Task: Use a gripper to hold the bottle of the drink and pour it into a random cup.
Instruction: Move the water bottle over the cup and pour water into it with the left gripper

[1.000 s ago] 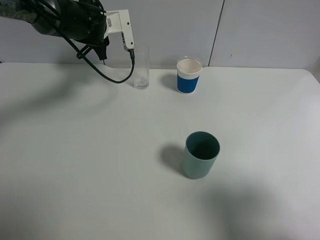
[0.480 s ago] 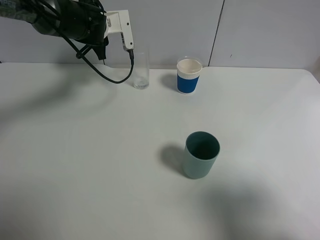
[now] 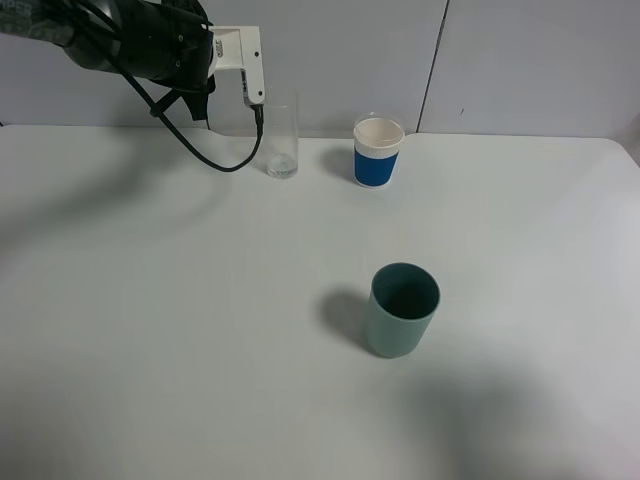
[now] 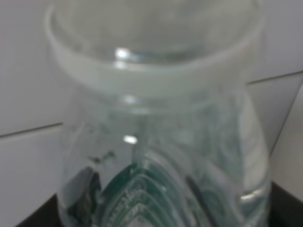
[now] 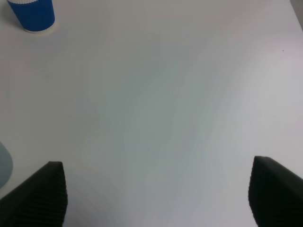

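Note:
The bottle (image 4: 156, 142), clear plastic with a dark green label, fills the left wrist view, seen from very close with its ribbed neck toward the camera. My left gripper (image 3: 250, 75) is shut on the bottle, high at the back left, just left of and above the cup (image 3: 282, 140), a tall clear glass on the table. In the exterior high view I cannot make the bottle out beside the white jaw piece. My right gripper (image 5: 156, 194) is open over bare table, holding nothing; its arm does not show in the exterior high view.
A white paper cup with a blue band (image 3: 378, 151) stands right of the glass and shows again as the paper cup (image 5: 32, 14). A wider grey-green cup (image 3: 402, 309) stands in mid-table. The wall runs close behind the glass.
The left arm's white jaw piece has barely moved beside the glass. The cups have not moved.

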Robot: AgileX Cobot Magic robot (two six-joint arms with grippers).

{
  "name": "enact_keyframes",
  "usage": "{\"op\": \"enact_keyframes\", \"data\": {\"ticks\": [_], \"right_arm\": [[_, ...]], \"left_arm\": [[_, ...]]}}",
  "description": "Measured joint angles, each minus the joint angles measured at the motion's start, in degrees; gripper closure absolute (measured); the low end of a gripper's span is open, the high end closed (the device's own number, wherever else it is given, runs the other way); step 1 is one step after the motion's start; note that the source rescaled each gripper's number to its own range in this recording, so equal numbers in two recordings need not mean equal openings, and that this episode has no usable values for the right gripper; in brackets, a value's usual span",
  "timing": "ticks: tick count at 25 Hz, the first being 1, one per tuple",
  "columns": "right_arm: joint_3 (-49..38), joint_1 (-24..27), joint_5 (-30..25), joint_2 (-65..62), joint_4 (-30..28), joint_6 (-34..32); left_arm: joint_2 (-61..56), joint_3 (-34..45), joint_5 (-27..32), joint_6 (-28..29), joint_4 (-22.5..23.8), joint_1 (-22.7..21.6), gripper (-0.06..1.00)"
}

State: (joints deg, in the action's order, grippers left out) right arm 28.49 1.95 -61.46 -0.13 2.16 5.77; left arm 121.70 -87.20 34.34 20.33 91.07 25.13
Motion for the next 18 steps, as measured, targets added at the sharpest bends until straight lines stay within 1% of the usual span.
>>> {"op": "enact_keyframes", "data": {"ticks": [18], "right_arm": [[0.0, 0.0, 0.0, 0.0, 0.0, 0.0]], "left_arm": [[0.0, 0.0, -0.2, -0.4, 0.1, 1.2, 0.91]]}}
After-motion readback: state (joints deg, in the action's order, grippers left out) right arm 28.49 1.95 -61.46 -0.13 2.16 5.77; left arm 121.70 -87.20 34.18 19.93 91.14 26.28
